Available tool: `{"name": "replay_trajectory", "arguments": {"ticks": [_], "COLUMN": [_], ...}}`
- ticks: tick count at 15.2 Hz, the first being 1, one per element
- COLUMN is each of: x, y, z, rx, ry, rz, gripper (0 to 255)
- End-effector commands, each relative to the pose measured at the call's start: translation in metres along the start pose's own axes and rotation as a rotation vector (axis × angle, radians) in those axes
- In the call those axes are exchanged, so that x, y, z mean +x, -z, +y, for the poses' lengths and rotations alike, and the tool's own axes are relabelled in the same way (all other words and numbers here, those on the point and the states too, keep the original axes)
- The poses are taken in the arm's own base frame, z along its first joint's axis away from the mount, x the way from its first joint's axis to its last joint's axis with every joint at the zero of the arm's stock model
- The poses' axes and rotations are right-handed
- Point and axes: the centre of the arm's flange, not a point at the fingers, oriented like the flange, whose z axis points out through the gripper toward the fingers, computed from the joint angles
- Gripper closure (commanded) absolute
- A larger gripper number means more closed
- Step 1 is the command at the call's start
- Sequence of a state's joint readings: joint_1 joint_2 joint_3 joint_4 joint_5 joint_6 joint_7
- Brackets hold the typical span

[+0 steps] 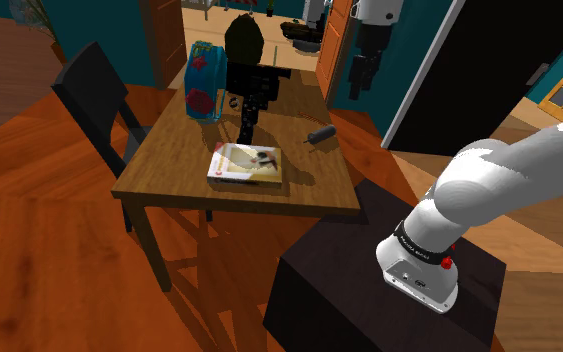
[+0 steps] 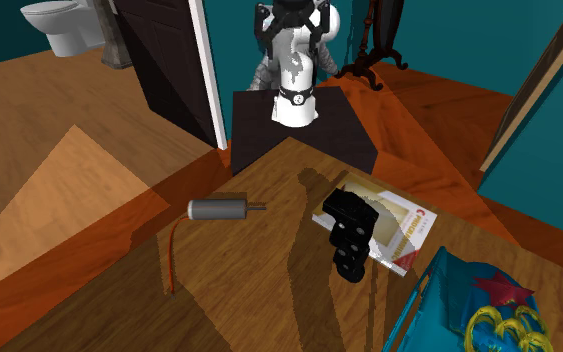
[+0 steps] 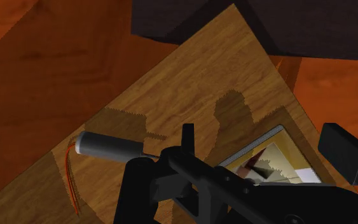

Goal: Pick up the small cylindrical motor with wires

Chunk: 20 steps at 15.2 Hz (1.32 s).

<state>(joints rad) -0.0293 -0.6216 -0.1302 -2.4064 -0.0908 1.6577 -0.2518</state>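
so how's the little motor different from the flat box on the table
The motor is a plain grey cylinder; the box is flat and rectangular, white with printing. The motor is much smaller than the box. The motor trails a thin orange wire; the box has nothing attached. Both lie on the wooden table, apart from each other.

We see the motor (image 2: 219,209) as a small grey cylinder lying on its side on the wooden desk (image 2: 259,300), close to one edge. A thin shaft sticks out of one end. From the other end, thin orange-red wires (image 2: 172,250) trail away in a loose curve along the desk top.
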Motion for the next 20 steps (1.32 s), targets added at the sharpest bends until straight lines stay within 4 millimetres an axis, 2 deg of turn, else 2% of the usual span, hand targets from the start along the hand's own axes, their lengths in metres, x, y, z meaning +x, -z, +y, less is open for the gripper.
{"name": "replay_trajectory", "arguments": {"ticks": [1, 20], "x": [0.013, 0.146], "y": [-0.015, -0.132], "z": [0.023, 0.197], "rx": [0.001, 0.025], "ry": [0.006, 0.058], "rz": [0.008, 0.063], "gripper": [0, 0]}}
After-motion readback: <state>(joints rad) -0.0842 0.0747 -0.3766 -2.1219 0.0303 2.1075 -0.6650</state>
